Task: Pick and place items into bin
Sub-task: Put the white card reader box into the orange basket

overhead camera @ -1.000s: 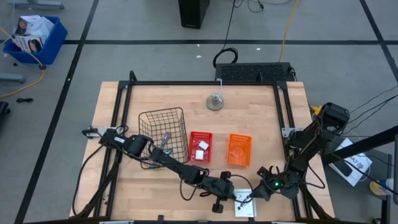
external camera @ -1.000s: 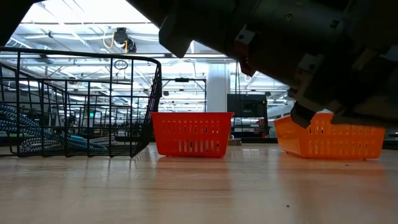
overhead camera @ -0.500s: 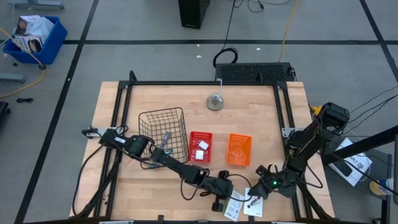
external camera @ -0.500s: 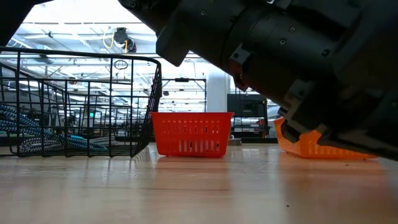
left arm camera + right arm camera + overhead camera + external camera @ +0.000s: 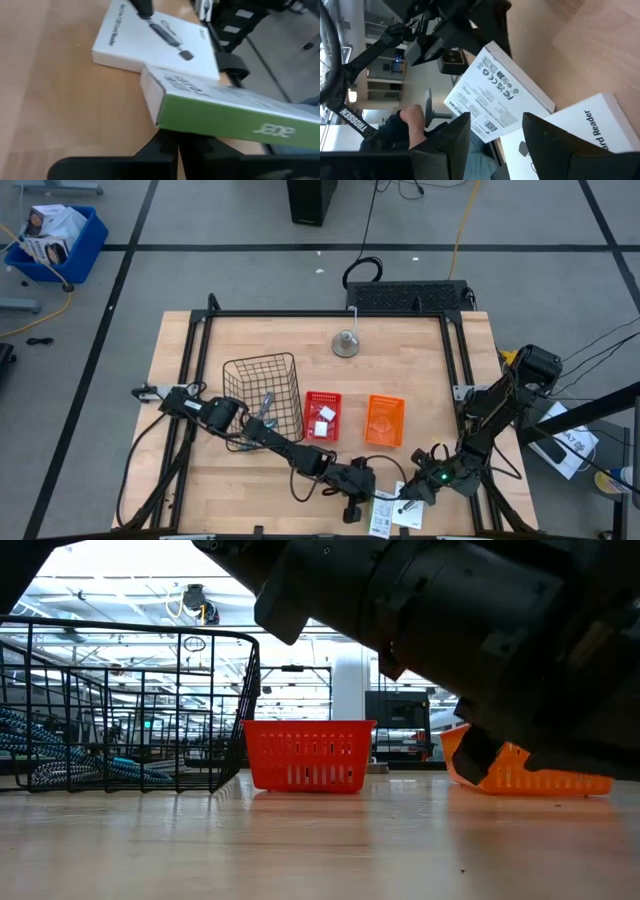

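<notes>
My left gripper (image 5: 366, 502) reaches to the table's near edge and is shut beside a white box with a green side (image 5: 225, 117), which also shows as a labelled white face (image 5: 495, 95). A second flat white box printed with a card reader (image 5: 155, 37) lies flat on the wood just right of it (image 5: 408, 512). My right gripper (image 5: 497, 135) is open and hangs over that second box, its fingers apart and touching nothing that shows. White items lie in the red bin (image 5: 322, 417), and a blue-grey tool (image 5: 265, 406) is in the wire basket. My left gripper is against the white-and-green box at its lower long edge (image 5: 172, 132), the two fingers closed together under it. The box is tilted, one corner (image 5: 146, 75) over the card-reader box. I cannot tell whether that corner rests on it.
A black wire basket (image 5: 264, 395) stands left of the red bin, with an orange bin (image 5: 385, 420) to the right. A metal bell-shaped object (image 5: 345, 343) sits near the far edge. Both arms crowd the near edge, a little right of the middle. A person (image 5: 412, 117) shows beyond the table.
What showed as one white patch near the near edge is now two boxes side by side. The white-and-green one has come out toward the table's left and tipped up. The card-reader box has shifted slightly right.
</notes>
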